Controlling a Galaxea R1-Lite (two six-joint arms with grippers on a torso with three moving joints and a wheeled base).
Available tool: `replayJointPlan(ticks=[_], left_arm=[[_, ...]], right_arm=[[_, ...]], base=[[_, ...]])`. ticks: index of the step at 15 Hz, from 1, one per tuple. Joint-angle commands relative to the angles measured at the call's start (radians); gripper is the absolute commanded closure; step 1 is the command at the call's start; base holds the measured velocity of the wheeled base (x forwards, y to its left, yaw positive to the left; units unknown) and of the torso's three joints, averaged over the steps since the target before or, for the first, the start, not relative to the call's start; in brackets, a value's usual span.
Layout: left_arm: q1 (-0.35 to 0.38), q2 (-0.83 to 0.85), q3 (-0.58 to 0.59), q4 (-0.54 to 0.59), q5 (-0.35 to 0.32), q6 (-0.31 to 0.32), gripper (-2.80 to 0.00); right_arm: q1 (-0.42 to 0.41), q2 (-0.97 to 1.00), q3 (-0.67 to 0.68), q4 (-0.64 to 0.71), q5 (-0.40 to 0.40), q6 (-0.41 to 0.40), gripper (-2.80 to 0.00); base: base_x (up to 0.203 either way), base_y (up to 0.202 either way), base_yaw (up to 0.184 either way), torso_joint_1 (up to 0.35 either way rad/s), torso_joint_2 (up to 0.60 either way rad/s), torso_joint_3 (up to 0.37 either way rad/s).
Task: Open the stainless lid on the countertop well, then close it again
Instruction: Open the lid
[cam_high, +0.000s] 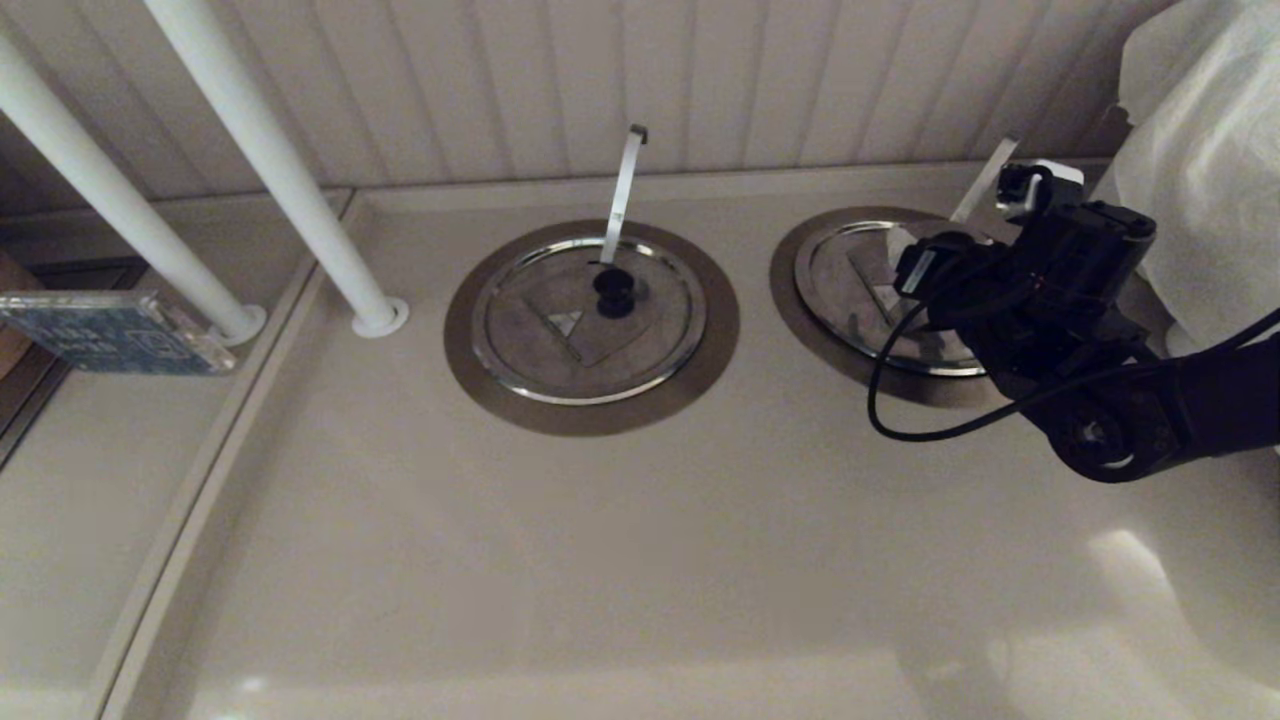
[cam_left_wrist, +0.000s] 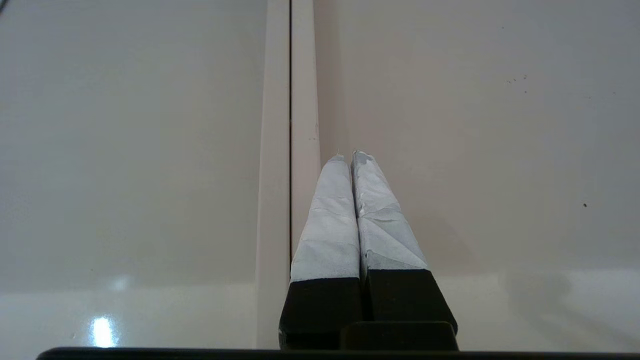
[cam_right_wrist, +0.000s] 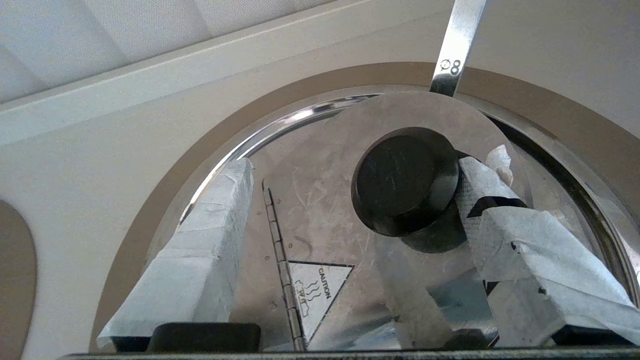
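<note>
The stainless lid (cam_high: 850, 290) lies on the countertop well (cam_high: 790, 270) at the right of the beige counter, with its slanting strip (cam_high: 985, 180) leaning toward the back wall. My right gripper (cam_high: 925, 270) hovers over it and hides the knob in the head view. In the right wrist view the gripper (cam_right_wrist: 360, 167) is open astride the black knob (cam_right_wrist: 405, 180). One taped finger (cam_right_wrist: 495, 200) touches the knob's side and the other (cam_right_wrist: 215, 225) stands well apart. The triangle caution mark (cam_right_wrist: 315, 290) and the flap hinge (cam_right_wrist: 280, 240) lie between them. My left gripper (cam_left_wrist: 348, 154) is shut and empty over bare counter.
A second identical lid (cam_high: 560, 330) with an upright strip (cam_high: 622, 190) and a black knob (cam_high: 614, 290) sits at centre. Two white poles (cam_high: 270, 170) rise at the left. A blue box (cam_high: 110, 330) lies far left, and white wrapping (cam_high: 1200, 170) bulks at the far right.
</note>
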Motion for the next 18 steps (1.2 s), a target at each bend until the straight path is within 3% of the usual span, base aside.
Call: replayJointPlan(ticks=[1, 18], left_arm=[[0.0, 0.0, 0.0, 0.001, 0.0, 0.0, 0.0], [0.0, -0.001, 0.0, 0.0, 0.0, 0.001, 0.0]], right_arm=[[0.012, -0.002, 0.0, -0.007, -0.006, 0.001, -2.8], [0.051, 0.0, 0.017, -0.075, -0.013, -0.042, -2.8]], base=[[0.0, 0.0, 0.0, 0.0, 0.0, 0.0], [0.0, 0.0, 0.0, 0.0, 0.0, 0.0]])
